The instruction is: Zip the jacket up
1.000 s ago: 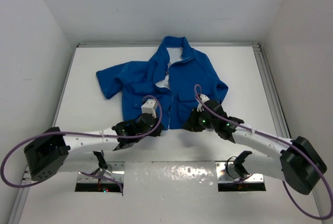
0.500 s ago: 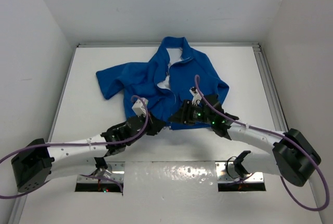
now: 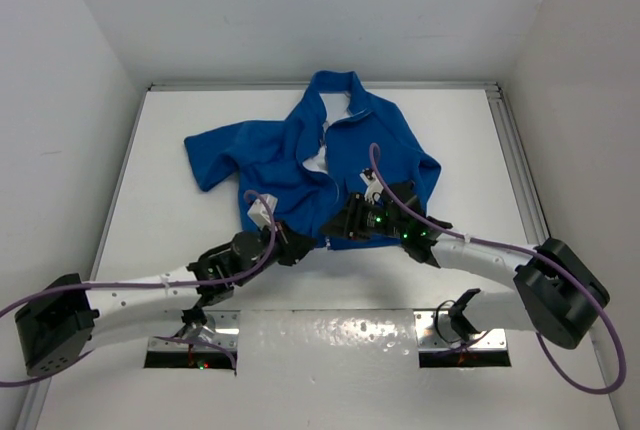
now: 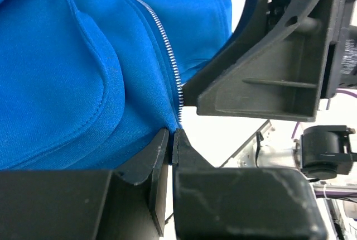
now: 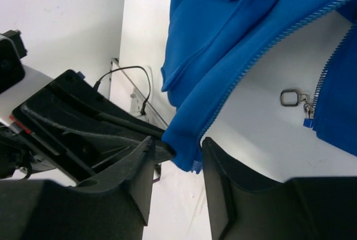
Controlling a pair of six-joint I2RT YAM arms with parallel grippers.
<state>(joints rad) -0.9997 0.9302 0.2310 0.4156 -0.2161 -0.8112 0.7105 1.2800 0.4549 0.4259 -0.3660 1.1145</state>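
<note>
The royal-blue jacket [image 3: 350, 140] lies open-fronted at the back middle of the white table [image 3: 170, 220]. My left gripper [image 3: 300, 247] is shut on the bottom hem corner beside the silver zipper teeth [image 4: 164, 39], as the left wrist view [image 4: 172, 139] shows. My right gripper [image 3: 335, 225] is open, its fingers straddling the same front's hem corner [image 5: 187, 159], which touches one finger. The zipper pull ring [image 5: 290, 98] lies on the table further up. The two grippers are almost touching; the right gripper's finger [image 4: 262, 78] shows at the upper right of the left wrist view.
A metal rail [image 3: 515, 160] runs along the table's right side and white walls close it in. Two slots with cables [image 3: 190, 345] sit at the near edge between the arm bases.
My right gripper has moved left along the hem to the zipper's bottom end. My left arm has swung lower and leftward while its gripper stayed at the hem.
</note>
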